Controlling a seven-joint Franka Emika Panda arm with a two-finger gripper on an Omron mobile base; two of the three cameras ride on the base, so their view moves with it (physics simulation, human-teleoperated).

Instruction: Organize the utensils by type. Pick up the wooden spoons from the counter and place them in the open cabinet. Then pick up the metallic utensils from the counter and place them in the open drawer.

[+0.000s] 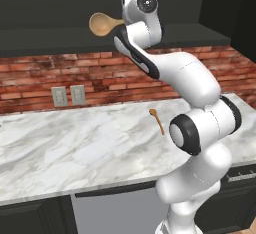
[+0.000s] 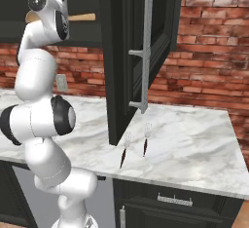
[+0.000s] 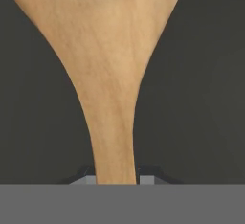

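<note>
Hand view: my gripper [image 3: 115,179] clamped on large wooden spoon [image 3: 112,74] handle, bowl toward 12 o'clock. Left base view: spoon raised before open cabinet [image 1: 50,33]; small wooden spoon [image 1: 157,120] on counter [image 1: 75,148].

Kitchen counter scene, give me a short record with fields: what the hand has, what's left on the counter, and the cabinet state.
hand: shut on the large wooden spoon, raised at the upper cabinet shelf
small wooden spoon: lying on the marble counter
forks: two, side by side on the counter
cabinet door: open
</note>
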